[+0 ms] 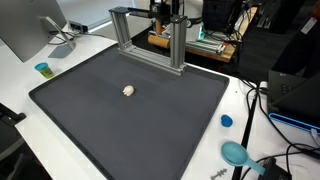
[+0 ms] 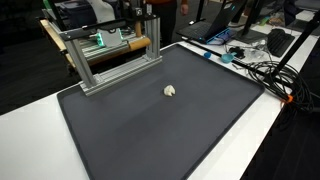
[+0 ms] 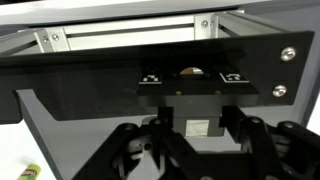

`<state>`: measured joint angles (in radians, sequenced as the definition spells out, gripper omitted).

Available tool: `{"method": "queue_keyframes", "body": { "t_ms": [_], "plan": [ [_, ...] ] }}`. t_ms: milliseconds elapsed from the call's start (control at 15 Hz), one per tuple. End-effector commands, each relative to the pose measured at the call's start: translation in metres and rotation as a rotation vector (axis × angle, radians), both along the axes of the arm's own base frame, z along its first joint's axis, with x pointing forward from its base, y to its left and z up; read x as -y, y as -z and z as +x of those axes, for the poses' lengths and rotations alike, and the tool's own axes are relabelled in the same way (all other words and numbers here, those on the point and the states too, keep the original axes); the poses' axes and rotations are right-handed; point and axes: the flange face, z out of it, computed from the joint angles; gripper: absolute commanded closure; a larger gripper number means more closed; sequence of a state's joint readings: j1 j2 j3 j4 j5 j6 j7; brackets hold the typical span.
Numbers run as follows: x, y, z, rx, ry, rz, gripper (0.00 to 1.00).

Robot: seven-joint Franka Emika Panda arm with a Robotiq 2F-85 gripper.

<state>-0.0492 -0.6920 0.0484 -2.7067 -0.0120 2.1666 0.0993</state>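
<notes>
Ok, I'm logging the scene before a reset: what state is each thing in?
metal frame, upright at the far edge of the mat.
gripper, up at the metal frame, jaws' opening unclear.
white lump, lying loose on the mat, untouched.
blue cap, flat on the table beside the mat.
small cup, upright on the table.

- A wide dark mat (image 2: 150, 130) covers most of the white counter (image 2: 288, 140).
- A small pale lump (image 2: 171, 90) lies alone on the mat, in its far half.
- A metal frame (image 2: 105, 58) stands upright at the far edge of the mat, well apart from the lump.
- Just behind the frame's uprights there is an orange-brown bar (image 2: 128, 44).
- The dark robot arm (image 2: 150, 15) comes down behind the top of the frame; its end is too dark to make out.
- Black cables (image 2: 262, 68) lie in a tangle on the counter beside the mat, near an open laptop (image 2: 212, 28).
</notes>
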Motion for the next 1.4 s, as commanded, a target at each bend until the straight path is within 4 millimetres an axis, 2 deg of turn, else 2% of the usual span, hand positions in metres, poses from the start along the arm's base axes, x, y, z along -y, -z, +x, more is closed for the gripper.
{"method": "queue_keyframes", "body": {
  "t_ms": [0,67,133,200,267,333,400,600,733,1000,1267,1333],
  "plan": [
    [0.001,-0.002,-0.001,0.009,-0.055,-0.036,0.68],
    [0.0,-0.002,-0.001,0.001,-0.077,-0.04,0.68],
    [0.0,-0.001,0.0,-0.011,-0.099,-0.052,0.39],
    [-0.001,-0.001,0.0,-0.014,-0.117,-0.053,0.17],
    [-0.001,0.0,0.001,-0.02,-0.143,-0.062,0.16],
    [-0.001,0.001,0.002,-0.021,-0.166,-0.065,0.62],
    [-0.001,0.001,0.003,-0.022,-0.185,-0.069,0.58],
    [-0.003,0.001,0.005,-0.028,-0.235,-0.061,0.67],
    [-0.002,0.001,0.006,-0.037,-0.232,-0.06,0.67],
    [0.003,-0.005,0.013,0.002,0.0,-0.134,0.67],
    [-0.008,-0.003,0.016,-0.056,0.156,-0.187,0.67],
    [-0.011,-0.002,0.016,-0.074,0.175,-0.197,0.17]
  ]
}}
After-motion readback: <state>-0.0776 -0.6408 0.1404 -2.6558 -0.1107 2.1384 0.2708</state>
